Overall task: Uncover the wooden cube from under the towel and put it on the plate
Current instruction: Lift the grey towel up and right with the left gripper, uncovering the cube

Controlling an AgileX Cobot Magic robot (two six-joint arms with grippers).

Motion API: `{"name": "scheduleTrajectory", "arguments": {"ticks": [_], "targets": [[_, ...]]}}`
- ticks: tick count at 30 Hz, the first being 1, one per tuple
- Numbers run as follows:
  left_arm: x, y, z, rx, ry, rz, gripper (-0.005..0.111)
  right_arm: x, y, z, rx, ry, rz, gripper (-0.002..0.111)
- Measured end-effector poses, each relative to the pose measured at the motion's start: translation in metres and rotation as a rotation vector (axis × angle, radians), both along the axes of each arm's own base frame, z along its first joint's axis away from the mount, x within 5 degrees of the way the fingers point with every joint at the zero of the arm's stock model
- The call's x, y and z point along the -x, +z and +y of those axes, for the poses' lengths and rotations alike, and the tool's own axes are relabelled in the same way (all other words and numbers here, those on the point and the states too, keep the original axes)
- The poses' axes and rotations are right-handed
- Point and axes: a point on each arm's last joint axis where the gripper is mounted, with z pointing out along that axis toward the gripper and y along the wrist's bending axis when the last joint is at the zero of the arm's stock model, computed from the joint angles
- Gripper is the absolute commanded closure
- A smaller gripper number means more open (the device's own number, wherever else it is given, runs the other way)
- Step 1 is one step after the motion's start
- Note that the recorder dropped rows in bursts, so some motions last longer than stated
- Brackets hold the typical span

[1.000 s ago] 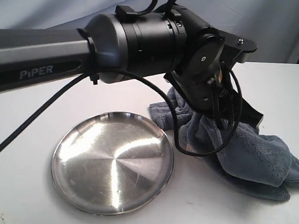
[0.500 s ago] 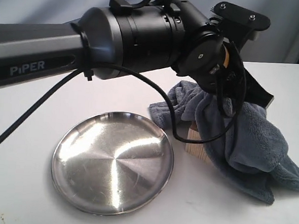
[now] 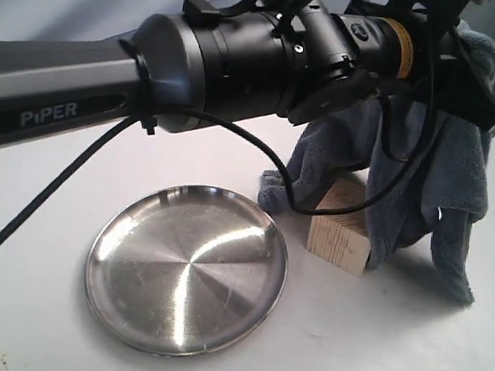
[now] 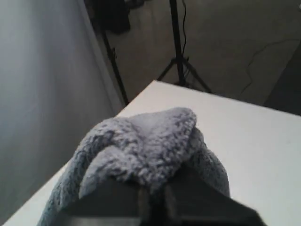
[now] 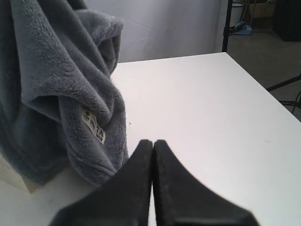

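Note:
The grey-blue towel (image 3: pixel 425 175) hangs lifted off the table, pinched in my left gripper (image 3: pixel 466 47) at the upper right of the exterior view. In the left wrist view the towel (image 4: pixel 146 150) bulges out over the shut jaws of that gripper (image 4: pixel 155 193). The wooden cube (image 3: pixel 340 227) stands partly uncovered on the table, right of the steel plate (image 3: pixel 188 268), with the cloth's folds just behind it. My right gripper (image 5: pixel 153 143) is shut with nothing in it, close beside the hanging towel (image 5: pixel 61 89) and its white label (image 5: pixel 93 126).
The left arm's thick black body (image 3: pixel 230 62) and its cable (image 3: pixel 233 138) cross above the plate. The white table (image 5: pixel 207 113) ends at an edge on the right, with stand legs (image 4: pixel 181 56) on the floor beyond.
My left gripper has risen and moved right with the towel, pulling the cloth up off the table. The cube, first hidden, then half shown, now shows more but is still partly covered.

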Motion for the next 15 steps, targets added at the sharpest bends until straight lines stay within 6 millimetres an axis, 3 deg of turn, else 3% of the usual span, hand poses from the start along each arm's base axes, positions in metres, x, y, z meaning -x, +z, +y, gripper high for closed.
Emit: {"name": "scheduleTrajectory", "arguments": {"ticks": [2,8,15], "targets": [[0.000,-0.002,-0.008,0.063,-0.048,-0.045,0.107,0.000,0.000,0.000,0.000,0.000,0.000,0.108],[-0.005,-0.044,-0.030,0.120,-0.174,-0.164,0.107,0.000,0.000,0.000,0.000,0.000,0.000,0.108],[-0.025,-0.038,-0.045,0.135,-0.158,-0.334,0.107,0.000,0.000,0.000,0.000,0.000,0.000,0.108]]}}
